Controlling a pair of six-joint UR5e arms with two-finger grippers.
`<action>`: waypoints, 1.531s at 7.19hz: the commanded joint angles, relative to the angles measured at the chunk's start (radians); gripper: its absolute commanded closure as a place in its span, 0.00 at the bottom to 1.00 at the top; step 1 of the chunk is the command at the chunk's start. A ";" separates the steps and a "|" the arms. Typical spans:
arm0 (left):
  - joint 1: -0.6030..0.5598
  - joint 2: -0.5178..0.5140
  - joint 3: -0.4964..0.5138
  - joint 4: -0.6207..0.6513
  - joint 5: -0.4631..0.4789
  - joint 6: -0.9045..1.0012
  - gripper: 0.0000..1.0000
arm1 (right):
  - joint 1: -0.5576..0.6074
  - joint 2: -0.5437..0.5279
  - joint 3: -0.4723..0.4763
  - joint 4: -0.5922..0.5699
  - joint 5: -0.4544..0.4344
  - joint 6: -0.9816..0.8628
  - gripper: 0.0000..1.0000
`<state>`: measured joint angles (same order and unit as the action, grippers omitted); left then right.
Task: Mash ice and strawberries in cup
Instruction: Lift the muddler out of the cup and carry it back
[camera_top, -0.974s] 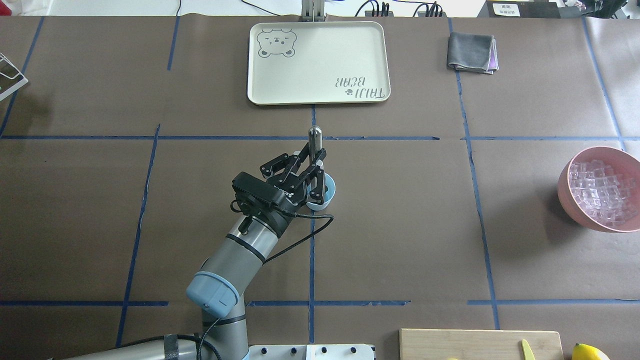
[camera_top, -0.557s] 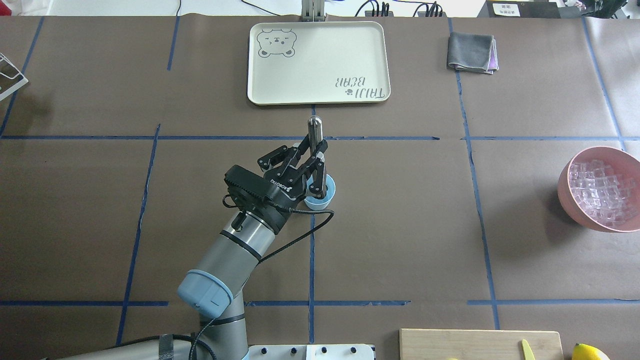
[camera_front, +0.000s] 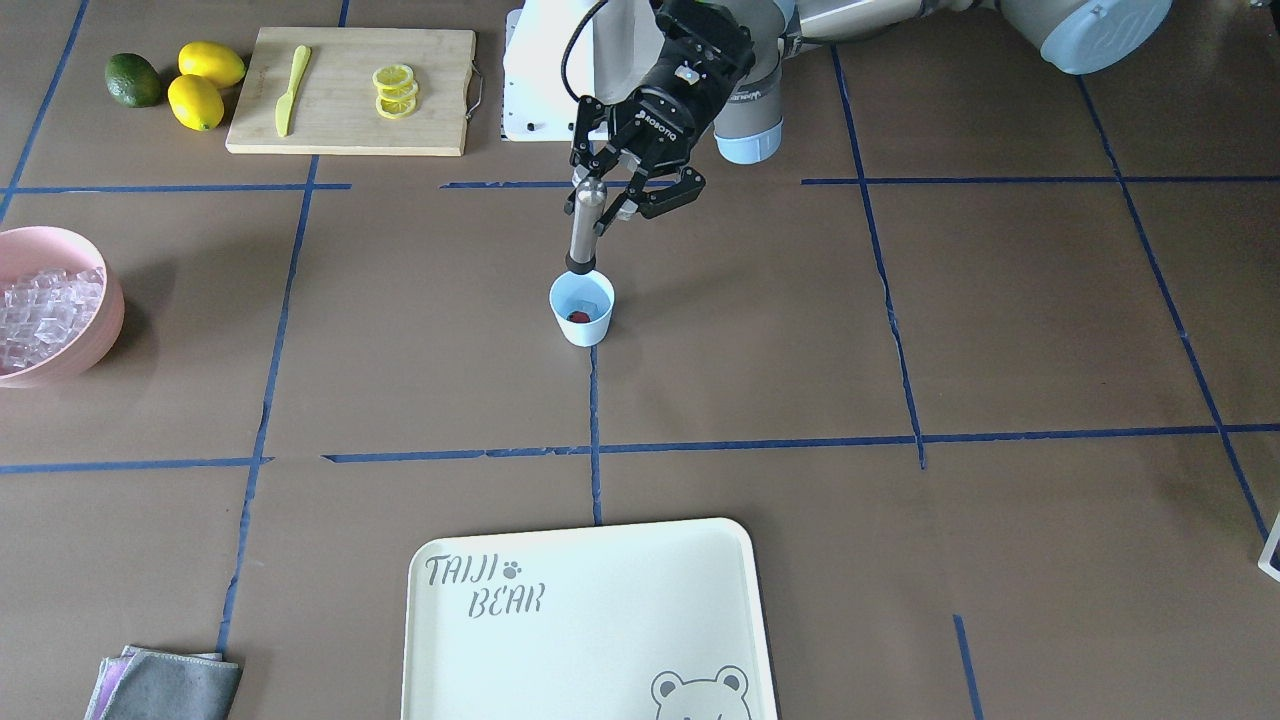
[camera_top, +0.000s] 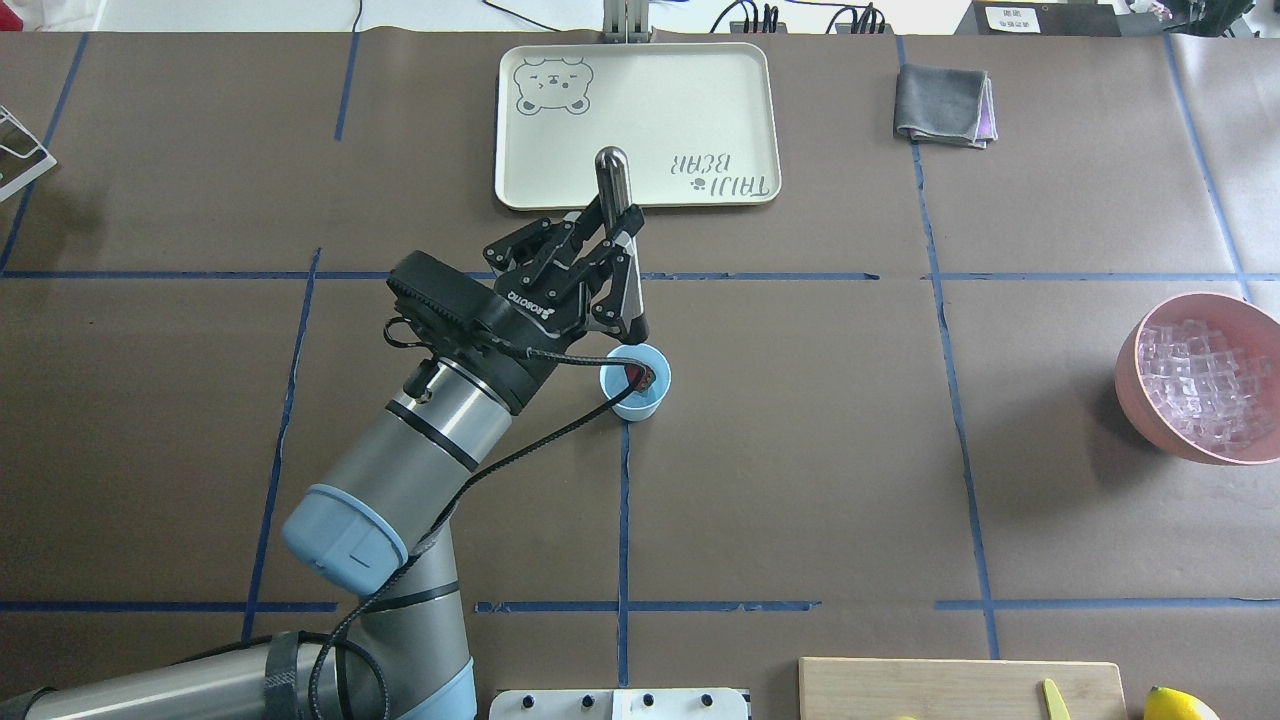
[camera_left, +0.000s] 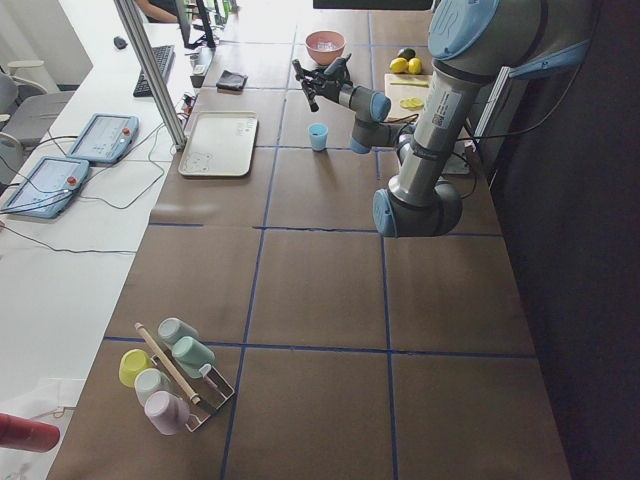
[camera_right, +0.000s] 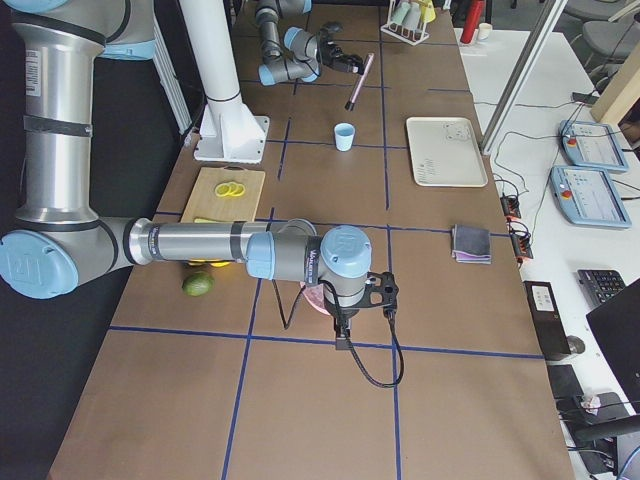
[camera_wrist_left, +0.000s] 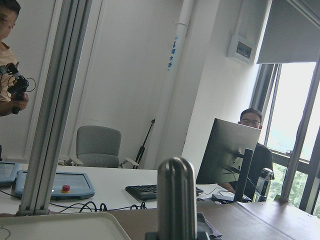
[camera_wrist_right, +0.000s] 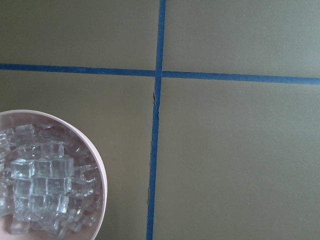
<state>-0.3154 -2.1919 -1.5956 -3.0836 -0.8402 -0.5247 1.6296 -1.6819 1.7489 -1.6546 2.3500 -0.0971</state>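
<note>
The pale blue cup (camera_top: 633, 402) stands mid-table, also in the front view (camera_front: 581, 325). A small red strawberry (camera_front: 578, 317) lies inside it, with a faint glassy piece beside it. My left gripper (camera_top: 612, 232) is shut on an upright metal muddler (camera_front: 582, 225). The muddler's lower end hangs just above the cup's rim. Its rounded top shows at the bottom of the left wrist view (camera_wrist_left: 176, 200). Clear ice cubes (camera_wrist_right: 42, 190) fill a pink bowl (camera_top: 1135, 385). My right gripper (camera_right: 343, 322) hovers over that bowl, open.
A cream tray (camera_top: 636, 125) lies beyond the cup. A folded grey cloth (camera_top: 942, 103) lies at the far right. A cutting board (camera_front: 350, 120) holds lemon slices (camera_front: 395, 90) and a yellow knife (camera_front: 291, 75). Lemons and a green fruit lie beside it.
My left gripper has lifted the muddler up out of the cup. The cup's inside with the red berry now shows.
</note>
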 joint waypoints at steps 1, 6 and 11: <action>-0.107 0.064 -0.056 0.110 -0.110 -0.211 1.00 | -0.001 0.010 -0.003 0.004 -0.005 0.004 0.01; -0.601 0.271 -0.053 0.391 -0.898 -0.685 1.00 | -0.004 0.030 0.000 0.006 -0.003 0.010 0.01; -0.739 0.501 -0.037 0.537 -1.403 -0.834 1.00 | -0.037 0.054 -0.002 0.006 -0.002 0.011 0.01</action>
<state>-0.9952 -1.7463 -1.6340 -2.5852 -2.1043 -1.3425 1.5969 -1.6420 1.7449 -1.6484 2.3486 -0.0857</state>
